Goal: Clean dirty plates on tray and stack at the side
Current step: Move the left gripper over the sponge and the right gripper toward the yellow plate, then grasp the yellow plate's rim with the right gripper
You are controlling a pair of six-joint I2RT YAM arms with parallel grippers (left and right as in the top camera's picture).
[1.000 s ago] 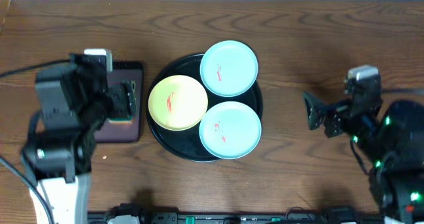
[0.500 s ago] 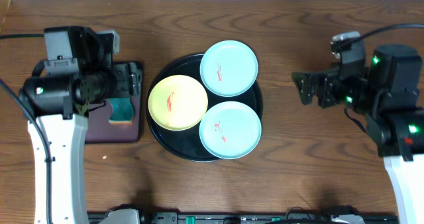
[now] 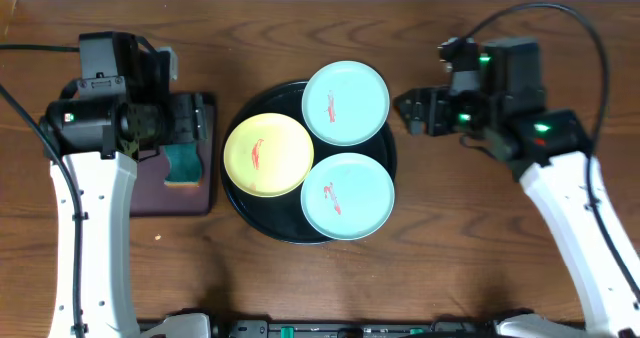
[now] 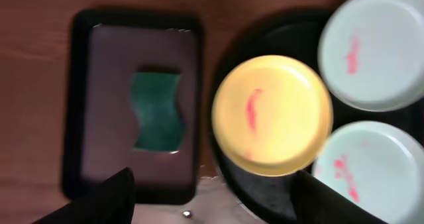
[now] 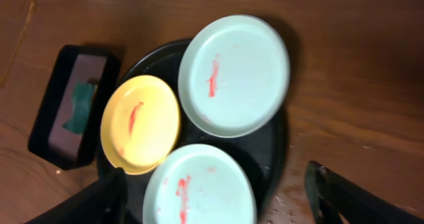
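Note:
The round black tray [image 3: 250, 213] sits mid-table and holds three plates, each with red smears: a yellow plate [image 3: 268, 155] on the left, a pale aqua plate [image 3: 345, 103] at the far side and a second aqua plate [image 3: 347, 196] at the near side. All three also show in the left wrist view and in the right wrist view. My left gripper [image 3: 203, 120] is open and empty, hovering over the maroon tray's right edge. My right gripper [image 3: 413, 113] is open and empty, raised just right of the far aqua plate.
A dark maroon rectangular tray [image 3: 150, 193] lies left of the black tray with a green sponge [image 3: 183, 165] on it; the sponge also shows in the left wrist view [image 4: 158, 111]. Bare wooden tabletop [image 3: 470, 238] lies right of the black tray.
My right gripper has moved left and toward the far side, up to the black tray's right edge. My left gripper has shifted slightly toward the far side. The plates have not moved.

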